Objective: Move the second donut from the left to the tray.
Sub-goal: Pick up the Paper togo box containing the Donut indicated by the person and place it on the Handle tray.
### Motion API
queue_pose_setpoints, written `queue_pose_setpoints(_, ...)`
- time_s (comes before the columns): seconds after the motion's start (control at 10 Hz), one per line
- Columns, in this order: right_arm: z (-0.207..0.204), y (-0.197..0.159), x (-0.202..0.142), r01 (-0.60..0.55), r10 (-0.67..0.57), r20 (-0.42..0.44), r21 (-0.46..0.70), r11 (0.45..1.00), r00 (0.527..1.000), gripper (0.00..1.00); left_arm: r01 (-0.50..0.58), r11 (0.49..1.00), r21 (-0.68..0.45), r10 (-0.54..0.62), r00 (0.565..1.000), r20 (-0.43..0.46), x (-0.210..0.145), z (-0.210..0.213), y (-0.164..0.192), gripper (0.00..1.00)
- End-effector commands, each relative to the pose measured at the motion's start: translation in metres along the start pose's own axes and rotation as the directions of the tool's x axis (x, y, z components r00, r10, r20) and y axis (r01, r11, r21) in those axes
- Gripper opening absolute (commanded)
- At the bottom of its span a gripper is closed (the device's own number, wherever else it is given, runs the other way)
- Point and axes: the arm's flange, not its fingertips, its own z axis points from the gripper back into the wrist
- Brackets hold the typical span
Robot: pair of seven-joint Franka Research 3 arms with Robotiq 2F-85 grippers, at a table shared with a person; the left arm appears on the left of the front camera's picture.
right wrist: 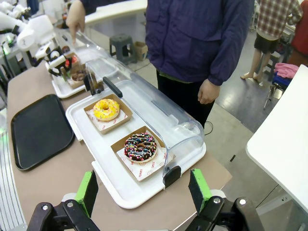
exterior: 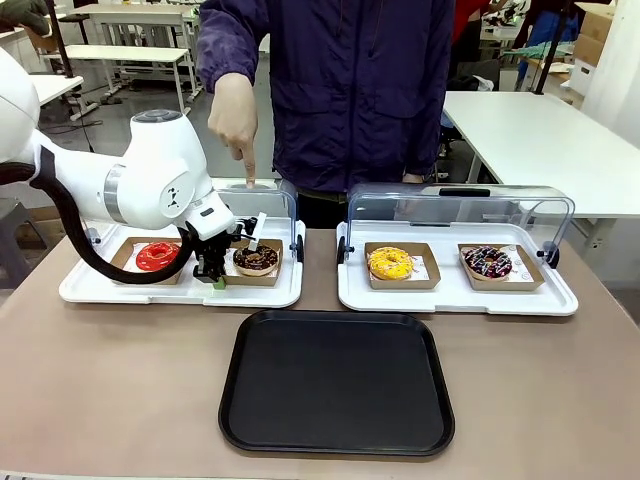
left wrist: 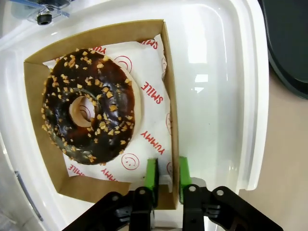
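Cardboard holder [left wrist: 33, 110] wall between our left gripper [left wrist: 167, 175] pads, donut [left wrist: 91, 110] inside, our right gripper [right wrist: 143, 192] spread wide, tray [exterior: 335, 385] nearby.

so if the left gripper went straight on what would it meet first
The fingers of the left gripper straddle the brown holder wall, so that first; then likely the white tray, depth unclear.
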Motion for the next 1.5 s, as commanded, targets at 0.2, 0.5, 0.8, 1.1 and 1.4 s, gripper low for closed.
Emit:
queue_pose_setpoints(0.2,0.0,0.001,0.002,-0.008,0.008,0.001,0.002,1.0,1.0,1.0,-0.011,1.0,-0.028,0.011,1.0,-0.025,-0.001,0.003,-0.001,0.0)
queue_pose_setpoints(0.5,0.0,0.001,0.002,-0.008,0.008,0.001,0.002,1.0,1.0,1.0,-0.002,1.0,-0.017,0.002,1.0,-0.004,-0.001,0.0,0.0,0.0)
queue_pose_setpoints(0.8,0.0,0.001,0.002,-0.008,0.008,0.001,0.002,1.0,1.0,1.0,-0.002,1.0,-0.017,0.002,1.0,-0.004,-0.001,0.0,0.0,0.0)
queue_pose_setpoints(1.1,0.0,0.001,0.002,-0.008,0.008,0.001,0.002,1.0,1.0,1.0,-0.034,0.998,0.046,0.035,0.999,-0.026,0.001,0.03,-0.007,0.02)
queue_pose_setpoints(1.4,0.0,0.001,0.002,-0.008,0.008,0.001,0.002,1.0,1.0,1.0,-0.043,0.994,0.105,0.047,0.998,-0.04,0.008,0.07,-0.02,0.02)
